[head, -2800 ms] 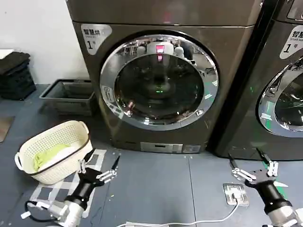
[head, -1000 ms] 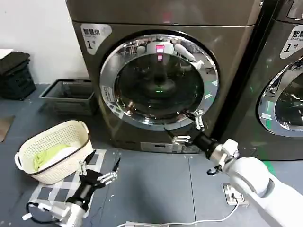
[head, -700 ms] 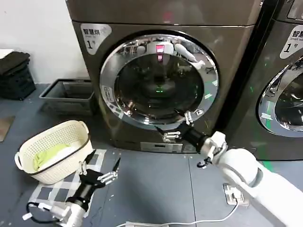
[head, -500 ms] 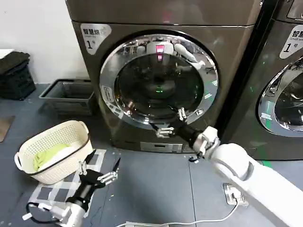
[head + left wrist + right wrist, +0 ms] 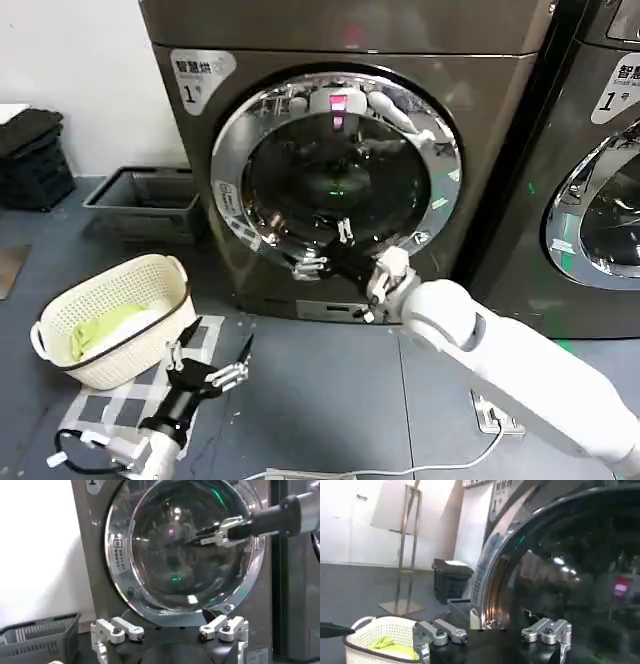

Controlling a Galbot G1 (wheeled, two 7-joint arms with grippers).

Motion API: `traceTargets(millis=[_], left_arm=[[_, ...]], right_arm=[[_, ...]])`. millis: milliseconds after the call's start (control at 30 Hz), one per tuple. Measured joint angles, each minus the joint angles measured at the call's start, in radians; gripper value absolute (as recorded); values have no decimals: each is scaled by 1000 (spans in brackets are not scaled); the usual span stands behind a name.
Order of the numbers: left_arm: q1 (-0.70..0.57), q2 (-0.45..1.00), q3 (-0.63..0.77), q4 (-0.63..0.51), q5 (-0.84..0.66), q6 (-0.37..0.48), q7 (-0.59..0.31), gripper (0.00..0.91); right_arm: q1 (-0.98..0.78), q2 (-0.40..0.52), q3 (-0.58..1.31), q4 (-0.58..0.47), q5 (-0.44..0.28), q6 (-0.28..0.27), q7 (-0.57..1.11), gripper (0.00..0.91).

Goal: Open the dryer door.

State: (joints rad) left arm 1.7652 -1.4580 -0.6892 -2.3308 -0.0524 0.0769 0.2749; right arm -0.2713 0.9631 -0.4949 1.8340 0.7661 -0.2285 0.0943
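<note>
The dryer door [image 5: 335, 160] is a chrome-ringed porthole with dark glass on the bronze-grey machine, and it sits shut against the front. My right gripper [image 5: 322, 250] hovers open just in front of the door's lower glass and ring, its arm reaching in from the right. In the right wrist view its fingertips [image 5: 451, 634] spread wide before the door's chrome ring [image 5: 492, 575]. My left gripper [image 5: 210, 357] stays low over the floor beside the basket, open and holding nothing. From the left wrist view, the left gripper [image 5: 172, 630] faces the door [image 5: 170, 555], with the right gripper [image 5: 200, 536] in front of the glass.
A white laundry basket [image 5: 115, 320] holding green cloth stands on the floor at the left. Behind it lies a grey crate [image 5: 150, 200]. A second, darker machine [image 5: 590, 200] stands to the right. A floor socket plate [image 5: 497, 410] with a cable lies near my right arm.
My right arm rose from the floor at the right and swept left along the door's lower edge, gripper still open. The left arm has not moved.
</note>
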Motion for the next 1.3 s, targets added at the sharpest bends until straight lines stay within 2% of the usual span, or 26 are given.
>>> traceTargets(millis=[400,1300], left_arm=[[-1,-2,-2,-3,0,1,1,907],[2,-11,-4,-5,2,1,1,907]], right_arm=[[43,86,-35,-78,-13,-15,53,907],[78,202,-69,-161,-21,-38,106,907]])
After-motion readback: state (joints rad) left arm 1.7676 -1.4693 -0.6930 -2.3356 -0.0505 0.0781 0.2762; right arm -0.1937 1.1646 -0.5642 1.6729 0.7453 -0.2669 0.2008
